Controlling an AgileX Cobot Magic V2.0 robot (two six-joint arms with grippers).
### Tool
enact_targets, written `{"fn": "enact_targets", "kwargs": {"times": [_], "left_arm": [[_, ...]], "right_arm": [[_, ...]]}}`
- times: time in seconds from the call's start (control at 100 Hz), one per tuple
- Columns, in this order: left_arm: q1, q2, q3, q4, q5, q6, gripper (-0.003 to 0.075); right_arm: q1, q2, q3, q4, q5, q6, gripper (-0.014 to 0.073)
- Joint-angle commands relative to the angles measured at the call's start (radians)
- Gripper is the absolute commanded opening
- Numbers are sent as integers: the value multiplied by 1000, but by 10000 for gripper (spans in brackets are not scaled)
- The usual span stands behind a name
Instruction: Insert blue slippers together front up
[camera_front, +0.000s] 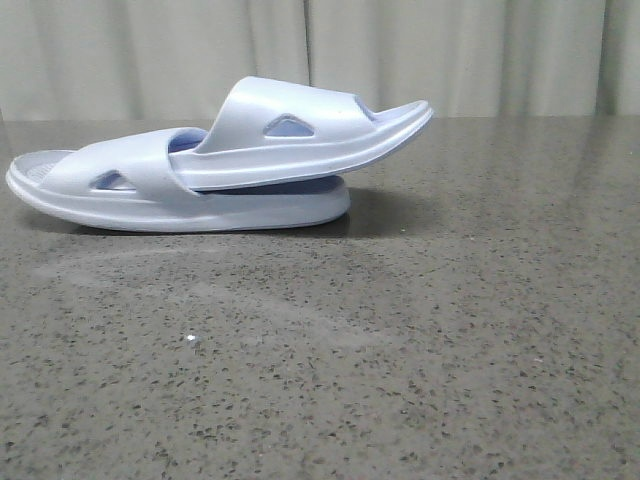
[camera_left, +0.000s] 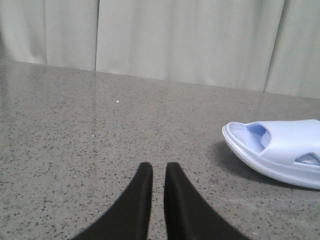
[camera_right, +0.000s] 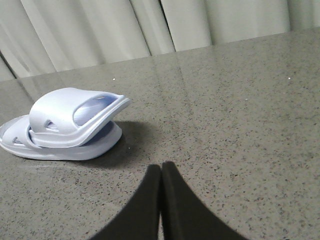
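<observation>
The two blue slippers lie nested at the back left of the table in the front view. The upper slipper (camera_front: 300, 130) is pushed through the strap of the lower slipper (camera_front: 150, 195), and its free end sticks up to the right. The right wrist view shows the upper slipper (camera_right: 75, 112) resting on the lower one (camera_right: 75, 149). The left wrist view shows one end of the lower slipper (camera_left: 280, 150). My left gripper (camera_left: 154, 167) is empty, its fingers a narrow slit apart. My right gripper (camera_right: 161, 166) is shut and empty. Both grippers are well away from the slippers and out of the front view.
The dark speckled stone table (camera_front: 400, 350) stretches from the slippers to the front edge. Pale curtains (camera_front: 450, 50) hang behind its far edge.
</observation>
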Motion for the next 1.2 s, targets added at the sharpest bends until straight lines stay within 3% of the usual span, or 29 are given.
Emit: {"fn": "enact_targets", "kwargs": {"times": [0.0,0.55,0.66,0.86,0.93,1.1,1.19], "left_arm": [[2,-28,9,1,-78,-4,15],[2,-28,9,1,-78,-4,15],[2,-28,9,1,-78,-4,15],[2,-28,9,1,-78,-4,15],[2,-28,9,1,-78,-4,15],[2,-28,9,1,-78,-4,15],[2,-28,9,1,-78,-4,15]], "right_arm": [[1,5,-28,11,-22,-13,-79],[1,4,-28,-26,-56,-13,-79],[-1,2,-18,-230,-121,70,-79],[-61,-54,79,-942,-217,722,-79],[-97,-103,120,-1118,-209,897,-79],[-166,-242,222,-1179,-205,952,-79],[-189,-309,219,-1208,-88,952,-79]]}}
